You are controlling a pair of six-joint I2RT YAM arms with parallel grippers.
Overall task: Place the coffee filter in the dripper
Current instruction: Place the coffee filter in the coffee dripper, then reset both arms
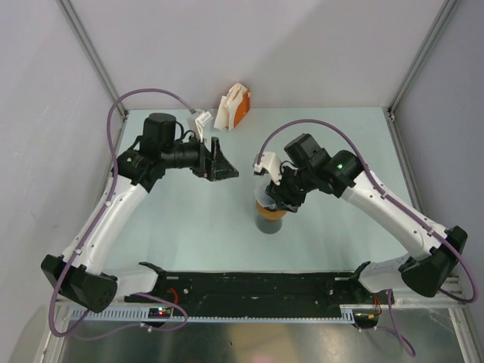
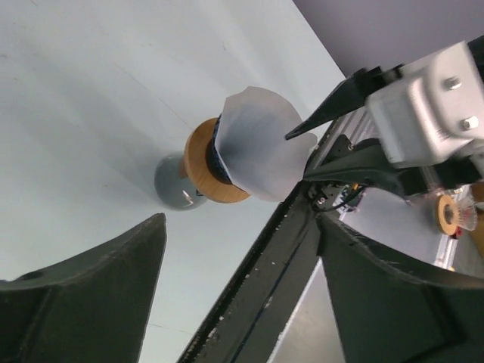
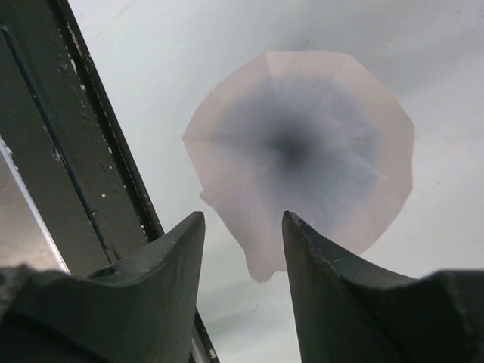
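The white paper coffee filter (image 2: 261,144) sits opened as a cone in the blue dripper (image 2: 216,159), of which only a sliver shows. The dripper rests on a flat orange ring (image 2: 198,162) atop a dark grey cup (image 2: 172,183). From above, the filter (image 3: 302,140) spreads wide with its dark centre showing. My right gripper (image 3: 243,219) hovers just over the filter's near edge, open, with the paper's tab seen between the fingers but not pinched. In the top view it (image 1: 278,193) partly covers the stack (image 1: 270,216). My left gripper (image 2: 240,218) is open and empty, off to the left (image 1: 220,163).
An orange and white object (image 1: 233,107) and a small white piece (image 1: 200,121) lie at the back of the table. A black rail (image 1: 249,283) runs along the near edge. Grey walls close in the left and right sides.
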